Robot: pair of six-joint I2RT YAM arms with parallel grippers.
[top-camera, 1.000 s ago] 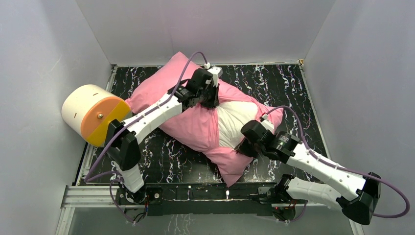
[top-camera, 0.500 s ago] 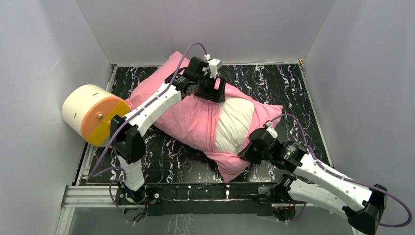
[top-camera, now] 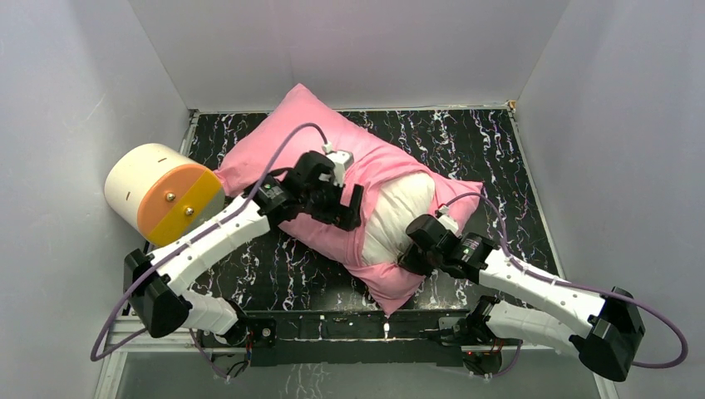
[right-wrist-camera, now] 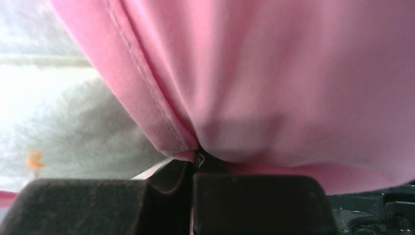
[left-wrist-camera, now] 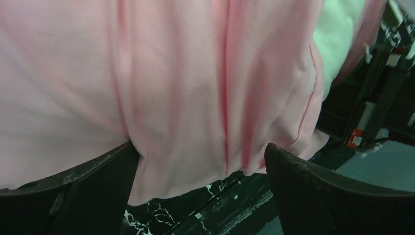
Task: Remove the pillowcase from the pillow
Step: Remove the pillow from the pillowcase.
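The pink pillowcase still covers most of the white pillow, which shows bare through the case's opening on the right. My left gripper hovers open at the near side of the case, just left of that opening. In the left wrist view its fingers stand wide apart with pink pillowcase folds beyond them and nothing pinched. My right gripper is shut on the pillowcase's near right hem. The right wrist view shows the pink hem nipped in the gripper, with white pillow to the left.
A cream-and-orange cylinder lies against the left wall. White walls close in the black marbled table on three sides. A metal rail with the arm bases runs along the near edge.
My left gripper opened, let go of the pillowcase's far side and swung back toward the near side of the pillow. My right gripper stayed shut on the hem, shifting slightly.
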